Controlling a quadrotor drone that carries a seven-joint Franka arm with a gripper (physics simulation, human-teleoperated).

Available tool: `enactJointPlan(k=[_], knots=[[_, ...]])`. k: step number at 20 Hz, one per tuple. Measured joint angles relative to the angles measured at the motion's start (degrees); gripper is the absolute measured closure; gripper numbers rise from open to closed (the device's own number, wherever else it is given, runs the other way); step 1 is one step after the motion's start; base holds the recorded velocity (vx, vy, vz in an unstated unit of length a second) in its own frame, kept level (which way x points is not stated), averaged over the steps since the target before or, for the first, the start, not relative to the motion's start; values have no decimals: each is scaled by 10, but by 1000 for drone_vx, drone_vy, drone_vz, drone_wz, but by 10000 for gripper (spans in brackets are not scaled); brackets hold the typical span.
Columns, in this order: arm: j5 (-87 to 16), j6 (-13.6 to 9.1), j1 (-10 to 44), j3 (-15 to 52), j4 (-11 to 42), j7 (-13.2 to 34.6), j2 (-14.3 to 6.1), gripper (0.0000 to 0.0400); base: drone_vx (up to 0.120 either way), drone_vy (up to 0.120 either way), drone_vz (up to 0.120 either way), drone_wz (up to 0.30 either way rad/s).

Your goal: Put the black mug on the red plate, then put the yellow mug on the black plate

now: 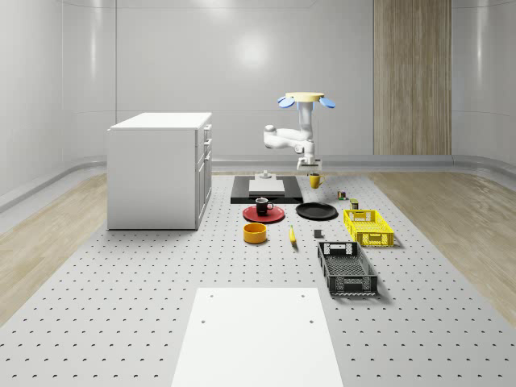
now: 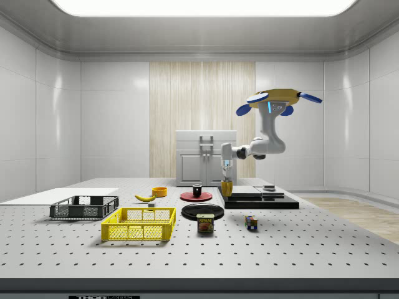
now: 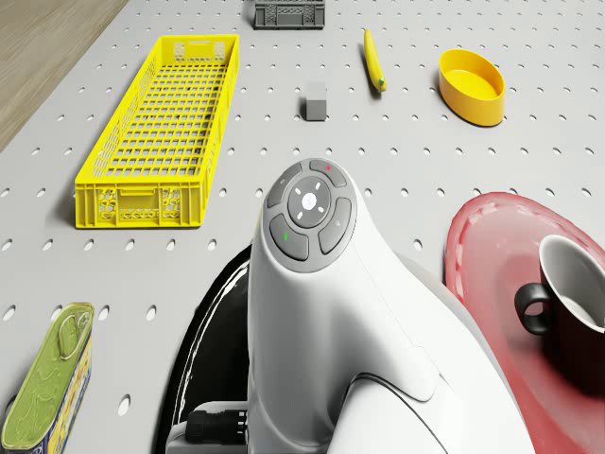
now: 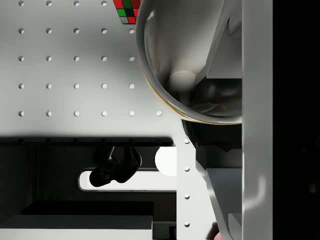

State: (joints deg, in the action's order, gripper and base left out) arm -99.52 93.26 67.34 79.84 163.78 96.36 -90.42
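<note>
The black mug [image 1: 263,205] [image 2: 197,190] [image 3: 572,312] stands upright on the red plate [image 1: 248,215] [image 2: 187,196] [image 3: 492,255]. Beside it, on the whole-scene view's right, lies the black plate [image 1: 316,211] [image 2: 202,210] [image 3: 203,340]. The drone hovers high behind the plates with its arm hanging down. My gripper [image 1: 310,168] [image 2: 226,175] is shut on the rim of the yellow mug [image 1: 314,181] [image 2: 227,187] [image 4: 170,65]. The mug hangs upright, low over the table beyond the black plate. I cannot tell whether its base touches the table.
A black platform [image 1: 266,193] and a white cabinet [image 1: 160,169] stand toward the whole-scene view's left. Nearer the camera are a yellow bowl [image 1: 255,233], a banana [image 1: 292,235], a yellow crate [image 1: 368,226] and a black crate [image 1: 347,268]. A can [image 2: 205,223] and a Rubik's cube [image 2: 251,222] lie near the plates.
</note>
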Motion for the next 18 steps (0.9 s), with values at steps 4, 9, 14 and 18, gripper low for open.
enactJointPlan(k=[4, 9, 14, 18], knots=[[0, 0, 0, 0, 0, 0, 0, 290, 120, 0, 0, 0], [0, 1, 0, 0, 0, 0, -1, 290, 120, 0, 0, 0], [1, 1, 0, 0, 0, 0, -1, 290, 120, 0, 0, 0], [1, 2, 0, 0, 0, 0, -2, 290, 120, 0, -70, 0]])
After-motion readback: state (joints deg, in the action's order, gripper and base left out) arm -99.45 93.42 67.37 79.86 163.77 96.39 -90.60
